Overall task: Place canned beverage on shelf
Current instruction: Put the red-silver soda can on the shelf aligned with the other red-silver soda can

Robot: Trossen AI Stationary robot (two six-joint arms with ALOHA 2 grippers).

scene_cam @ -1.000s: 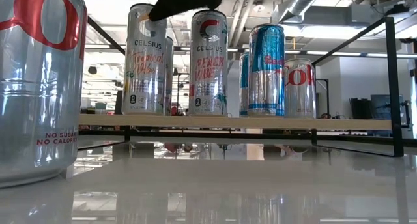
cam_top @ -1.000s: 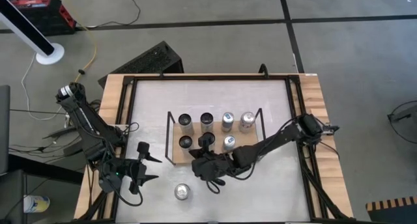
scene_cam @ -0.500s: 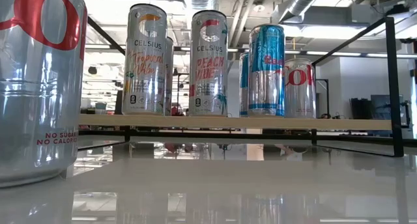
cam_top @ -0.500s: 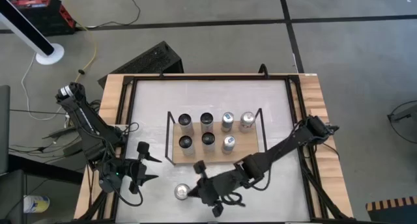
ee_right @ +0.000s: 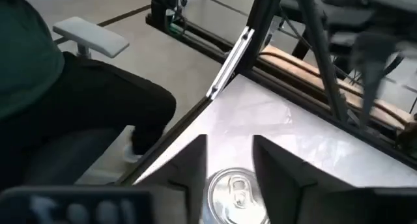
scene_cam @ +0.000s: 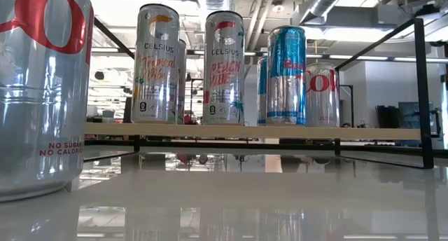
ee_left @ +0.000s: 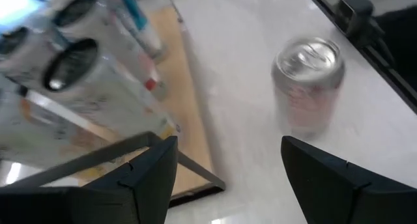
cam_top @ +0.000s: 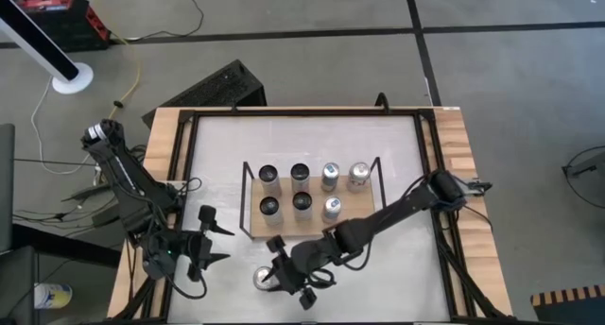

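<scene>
1. Table (cam_top: pixel 302 136): the white top in front of the shelf (cam_top: pixel 253 229) is bare except for 1 loose can (cam_top: pixel 264 279). Its black rail runs close in front of that can, so I have little room on that side.
2. Shelf: 7 cans stand on it, 4 in the back row and 3 in the front. The front row's right end is free, and I judge the last can belongs there.
3. My right arm has left the shelf, where its gripper sat on a front-row can a second ago. It has swung out in front, so that can counts as placed and the loose one comes next.
4. My right gripper (cam_top: pixel 284 276) now hangs over the loose can (ee_right: pixel 238 191). Its fingers (ee_right: pixel 195 165) have parted from shut and stand a narrow gap apart, straddling the can top and holding nothing.
5. My left gripper (cam_top: pixel 203 245) waits off the shelf's front-left corner, fingers (ee_left: pixel 153 172) wide and empty, clear of my path back.
6. The lift must clear the shelf's raised end rail and the neighbouring can.
</scene>
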